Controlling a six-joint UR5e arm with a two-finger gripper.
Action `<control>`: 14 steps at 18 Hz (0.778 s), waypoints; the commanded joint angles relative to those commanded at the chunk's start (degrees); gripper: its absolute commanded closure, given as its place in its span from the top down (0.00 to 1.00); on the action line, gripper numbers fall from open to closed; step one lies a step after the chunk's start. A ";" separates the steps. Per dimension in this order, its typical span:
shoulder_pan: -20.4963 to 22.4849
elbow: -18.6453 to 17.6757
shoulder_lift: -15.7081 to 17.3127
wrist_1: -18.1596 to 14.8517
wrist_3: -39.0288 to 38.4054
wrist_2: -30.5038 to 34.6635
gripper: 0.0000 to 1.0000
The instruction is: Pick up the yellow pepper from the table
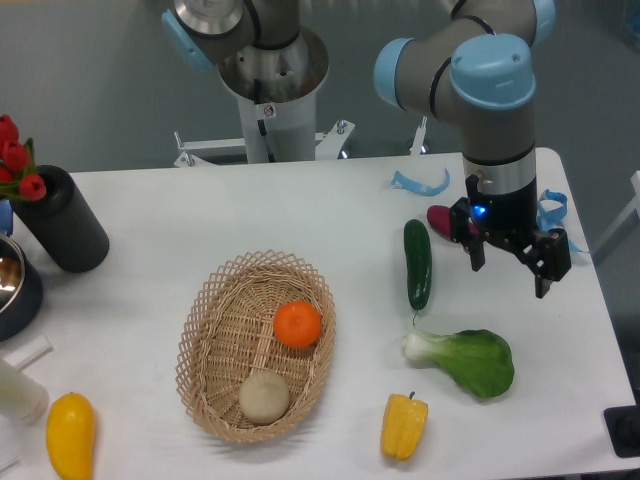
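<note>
The yellow pepper (404, 426) lies on the white table (330, 210) near the front edge, right of the basket. It is blocky, with lobes and a short stem pointing up. My gripper (510, 277) hangs over the right side of the table, well above and to the right of the pepper. Its two dark fingers (477, 254) stand apart and open, with nothing between them. The bok choy lies between the gripper and the pepper.
A wicker basket (200, 350) holds an orange (298, 324) and a pale round thing (264, 396). A cucumber (417, 263), a bok choy (470, 360) and a magenta object (443, 219) lie near the gripper. A smooth yellow fruit (70, 434), black vase (63, 220) and bowl (15, 285) sit at the left.
</note>
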 joint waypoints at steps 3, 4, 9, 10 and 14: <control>0.18 0.09 0.00 -0.09 0.35 -0.09 1.00; 0.00 0.00 0.00 -0.09 0.27 0.09 1.00; -0.53 -0.44 -0.53 0.09 -3.33 -0.26 1.00; -0.61 -0.87 -0.61 0.09 -3.43 -0.26 1.00; -2.10 -1.06 -2.28 1.32 -11.55 -0.18 1.00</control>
